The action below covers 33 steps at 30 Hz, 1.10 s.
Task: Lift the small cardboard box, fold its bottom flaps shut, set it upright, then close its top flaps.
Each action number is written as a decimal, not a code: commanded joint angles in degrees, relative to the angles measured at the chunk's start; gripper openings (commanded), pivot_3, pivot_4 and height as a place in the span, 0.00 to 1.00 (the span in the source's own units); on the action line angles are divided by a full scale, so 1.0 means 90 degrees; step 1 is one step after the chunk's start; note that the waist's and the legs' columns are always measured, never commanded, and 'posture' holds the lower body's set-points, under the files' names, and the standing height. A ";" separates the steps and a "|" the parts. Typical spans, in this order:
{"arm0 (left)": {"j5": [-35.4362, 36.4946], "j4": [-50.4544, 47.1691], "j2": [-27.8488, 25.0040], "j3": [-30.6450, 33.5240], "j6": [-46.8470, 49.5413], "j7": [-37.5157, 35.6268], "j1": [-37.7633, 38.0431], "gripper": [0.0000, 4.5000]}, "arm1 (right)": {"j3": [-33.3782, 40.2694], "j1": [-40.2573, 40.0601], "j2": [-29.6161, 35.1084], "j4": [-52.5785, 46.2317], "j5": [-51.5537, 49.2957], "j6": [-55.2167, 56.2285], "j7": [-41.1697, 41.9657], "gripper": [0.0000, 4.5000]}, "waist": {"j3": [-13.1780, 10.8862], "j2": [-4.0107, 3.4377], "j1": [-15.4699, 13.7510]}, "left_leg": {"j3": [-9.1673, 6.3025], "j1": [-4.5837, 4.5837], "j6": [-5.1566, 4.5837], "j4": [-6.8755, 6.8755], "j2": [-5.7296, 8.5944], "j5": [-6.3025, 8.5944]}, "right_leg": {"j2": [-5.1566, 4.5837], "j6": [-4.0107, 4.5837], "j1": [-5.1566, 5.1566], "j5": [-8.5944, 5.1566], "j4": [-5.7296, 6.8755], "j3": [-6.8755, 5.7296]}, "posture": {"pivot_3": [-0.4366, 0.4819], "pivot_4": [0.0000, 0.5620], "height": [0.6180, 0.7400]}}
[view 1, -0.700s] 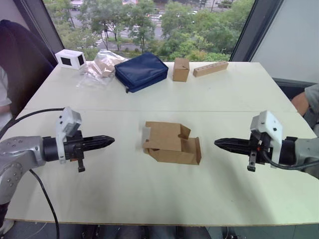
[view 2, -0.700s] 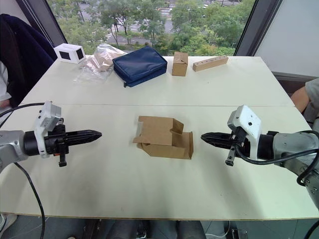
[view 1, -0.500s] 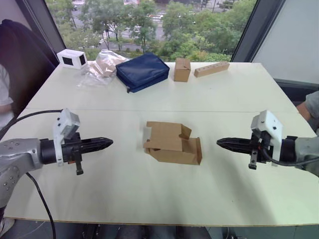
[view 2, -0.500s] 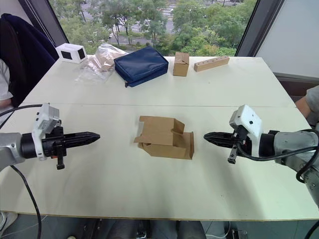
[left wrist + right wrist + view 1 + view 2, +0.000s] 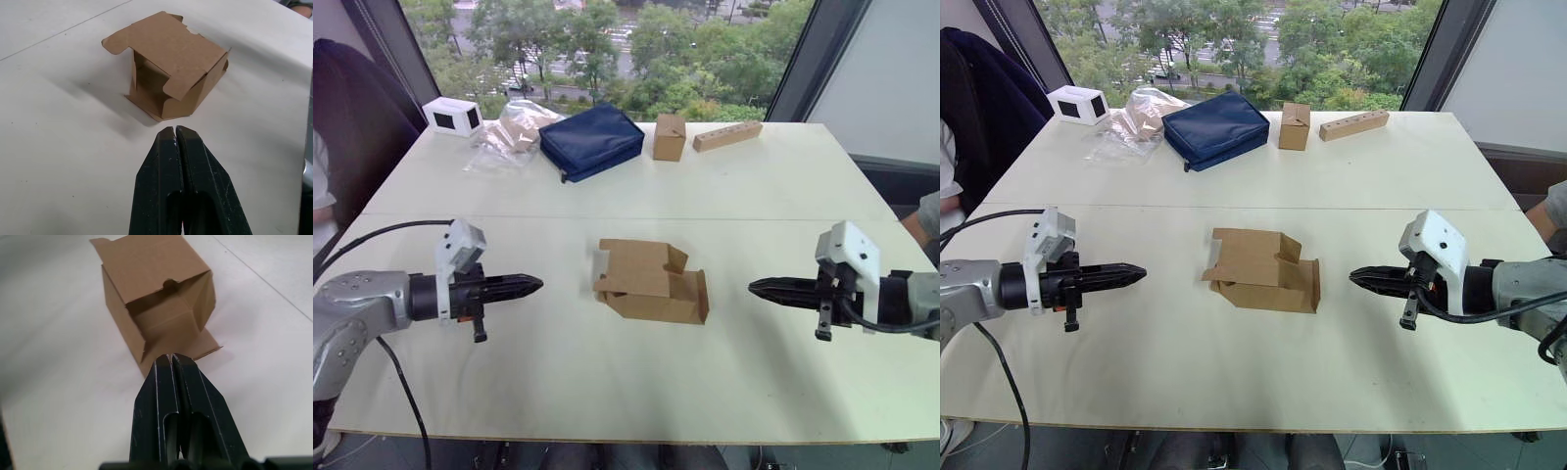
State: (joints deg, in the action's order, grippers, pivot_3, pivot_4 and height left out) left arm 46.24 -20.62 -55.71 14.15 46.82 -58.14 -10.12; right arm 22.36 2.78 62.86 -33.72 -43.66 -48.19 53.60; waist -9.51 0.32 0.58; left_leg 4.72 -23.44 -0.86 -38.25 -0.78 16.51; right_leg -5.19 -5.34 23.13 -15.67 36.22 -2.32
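The small cardboard box [image 5: 651, 282] lies on its side at the centre of the frame, on the white table [image 5: 783, 186], with open ends facing left and right. Flaps [image 5: 701, 296] at its right end stand splayed outward; one flap [image 5: 117, 40] at the left end juts out past the rim.

The left gripper [image 5: 536, 285] sits at centre left, its arm extended horizontally well above the table, tips aimed at the box and clear of it. Its two black fingers [image 5: 166, 161] are pressed together, grasping nothing.

The right gripper [image 5: 754, 288] sits at centre right in a mirrored pose (arm level, tips aimed at the box's right end), also apart from the carton. Its fingers [image 5: 188, 382] are likewise clenched together and empty.

Along the upper edge of the frame stand a white device [image 5: 451, 116], a clear plastic bag [image 5: 509, 129], a navy pouch [image 5: 591, 140], a smaller sealed brown box [image 5: 669, 136] and a long wooden block [image 5: 727, 135].
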 commanded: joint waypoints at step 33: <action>-0.0203 0.6283 0.3134 -0.1789 0.3416 -0.0512 -0.4846 0.98 | -0.0307 -0.0006 -0.0834 -0.1642 -0.0396 -0.0207 -0.1869 0.00 | -0.0007 0.0037 -0.0144 | -0.0008 -0.0008 -0.0028 -0.0097 -0.0007 0.0015 | 0.0048 -0.0026 0.0003 -0.0009 0.0095 0.0009 | 0.48 0.27 1.00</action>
State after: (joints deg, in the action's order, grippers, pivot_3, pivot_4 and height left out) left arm 44.89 35.81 -27.81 -1.58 77.26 -61.30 -51.55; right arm 17.46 2.73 55.73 -46.47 -46.17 -49.98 37.78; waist -9.57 0.65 -0.72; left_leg 4.65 -23.52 -1.13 -39.13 -0.84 16.65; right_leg -4.75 -5.56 23.16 -15.76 37.07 -2.24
